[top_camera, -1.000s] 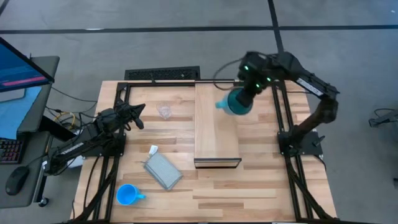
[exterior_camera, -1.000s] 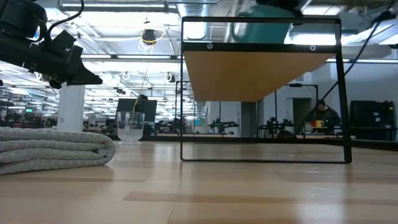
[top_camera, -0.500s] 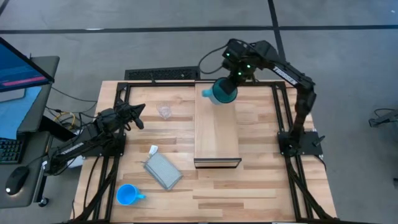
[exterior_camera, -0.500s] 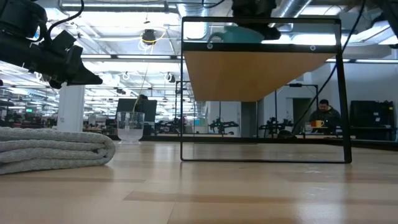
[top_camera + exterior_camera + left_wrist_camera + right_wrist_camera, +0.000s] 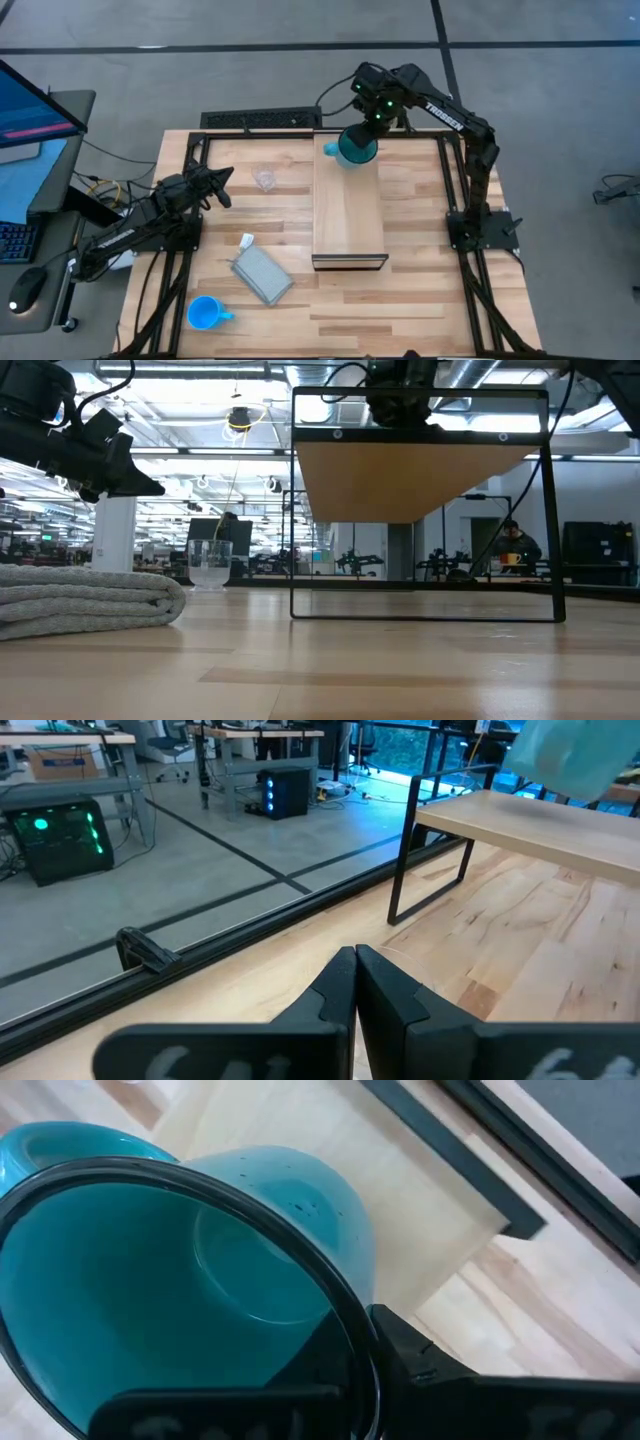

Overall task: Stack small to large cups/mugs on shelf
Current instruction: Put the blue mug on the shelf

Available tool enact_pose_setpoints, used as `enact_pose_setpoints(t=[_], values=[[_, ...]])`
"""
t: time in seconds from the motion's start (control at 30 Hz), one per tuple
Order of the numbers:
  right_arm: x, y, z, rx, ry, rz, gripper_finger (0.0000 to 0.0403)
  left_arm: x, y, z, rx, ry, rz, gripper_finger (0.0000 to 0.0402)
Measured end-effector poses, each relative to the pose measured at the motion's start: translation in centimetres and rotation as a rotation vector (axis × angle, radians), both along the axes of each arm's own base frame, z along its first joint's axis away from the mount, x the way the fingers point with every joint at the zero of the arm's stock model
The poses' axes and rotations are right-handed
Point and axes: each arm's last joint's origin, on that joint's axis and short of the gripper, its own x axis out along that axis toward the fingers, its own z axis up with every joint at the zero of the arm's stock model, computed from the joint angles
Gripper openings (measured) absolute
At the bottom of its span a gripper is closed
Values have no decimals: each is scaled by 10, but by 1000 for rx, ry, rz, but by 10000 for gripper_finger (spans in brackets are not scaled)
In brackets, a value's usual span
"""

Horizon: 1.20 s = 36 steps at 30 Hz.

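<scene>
My right gripper (image 5: 366, 133) is shut on the large teal mug (image 5: 355, 149) over the far end of the pale wood shelf (image 5: 348, 215). The mug's handle (image 5: 330, 150) points toward the table's left. The mug also shows in the left wrist view (image 5: 572, 755). The blue mug (image 5: 205, 313) stands near the table's front left. The clear glass cup (image 5: 265, 180) stands left of the shelf. My left gripper (image 5: 224, 186) is shut and empty, raised to the left of the glass cup. My right gripper holds the teal mug by its rim wall (image 5: 352, 1315), on the side away from the handle. One finger is inside the mug and one finger (image 5: 420, 1365) is outside. The fingers come from above, slanting from the far right. Whether the mug's base rests on the shelf, I cannot tell.
A folded grey towel (image 5: 262, 274) lies left of the shelf's near end, between the glass cup and the blue mug. The shelf stands on a thin dark frame (image 5: 295, 510). Dark rails (image 5: 452, 180) run along the table's sides.
My right gripper has carried the teal mug toward the table's left and far edges, from beside the shelf's right side to over its far end. It stays shut on the mug. My left arm has kept still.
</scene>
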Motion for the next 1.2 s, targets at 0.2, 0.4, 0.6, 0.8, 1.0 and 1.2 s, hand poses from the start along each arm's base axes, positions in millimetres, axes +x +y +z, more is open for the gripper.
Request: enact_pose_setpoints(t=[0.2,0.4,0.6,0.8,1.0,1.2], values=[[-4,-7,-8,30,22,-56,32,0,0,0,0,1,0,0],[-3,-6,-11,37,34,-46,32,0,0,0,18,17,-3,0],[-3,-6,-11,39,33,-45,32,0,0,0,21,21,-4,0],[5,-4,-18,46,47,-24,32,0,0,0,22,21,-3,0],[9,-1,-20,44,51,32,32,0,0,0,21,21,-1,0],[9,-1,-21,47,51,35,32,0,0,0,18,26,-2,0]])
